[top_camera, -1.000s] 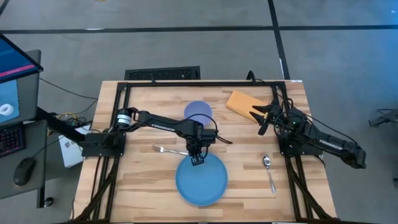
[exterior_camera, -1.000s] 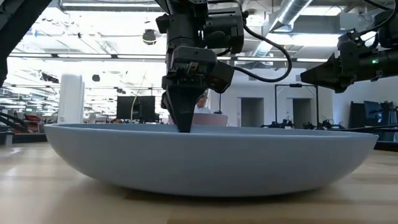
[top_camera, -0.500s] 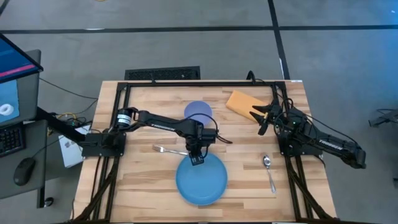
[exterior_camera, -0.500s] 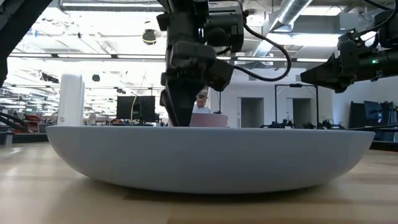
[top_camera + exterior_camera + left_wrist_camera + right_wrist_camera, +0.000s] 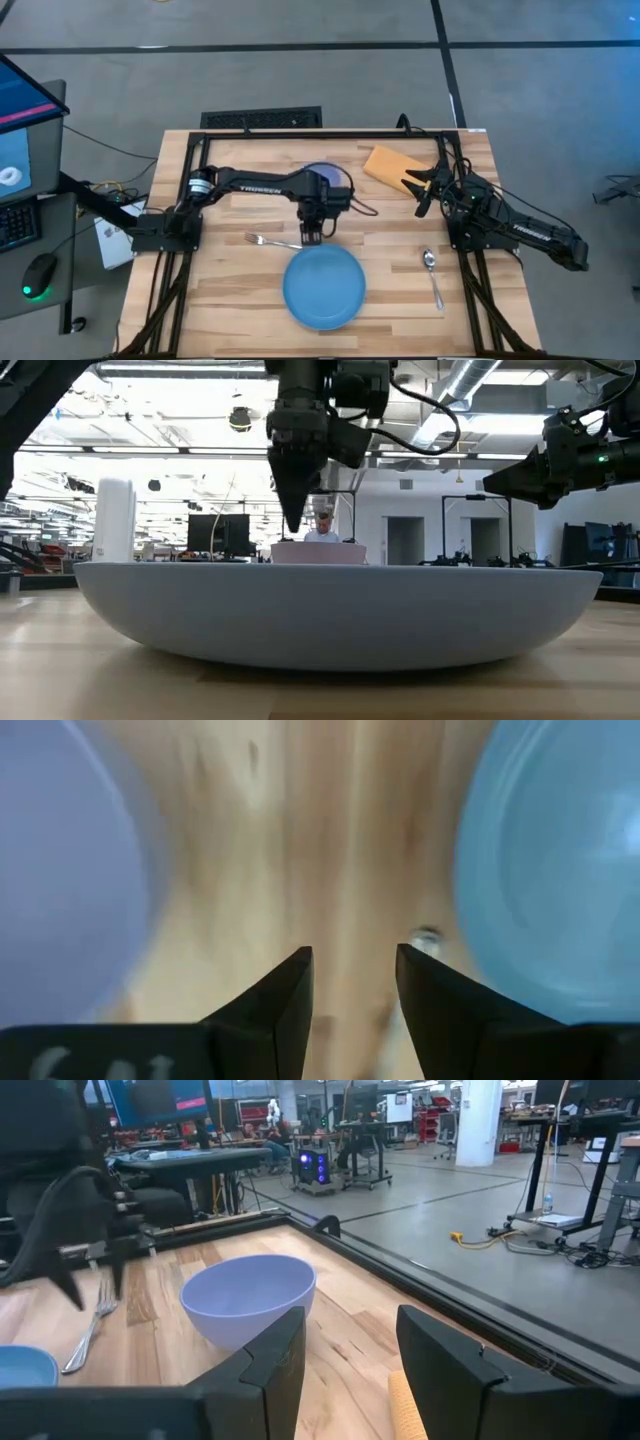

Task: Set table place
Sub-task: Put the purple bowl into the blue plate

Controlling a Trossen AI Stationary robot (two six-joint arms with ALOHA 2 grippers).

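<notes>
The table (image 5: 230, 290) is pale wood planks with a black frame along its edges. Directly below the left gripper (image 5: 313, 236) lies bare wood, with the blue plate (image 5: 323, 288) just in front of it toward the near edge and the lavender bowl (image 5: 316, 177) just behind it. A fork (image 5: 268, 241) lies beside that gripper on its left. An orange pad (image 5: 388, 165) rests under the right gripper (image 5: 412, 184), at the far right corner. A spoon (image 5: 432, 275) lies near the right arm's base, well apart from the plate.
</notes>
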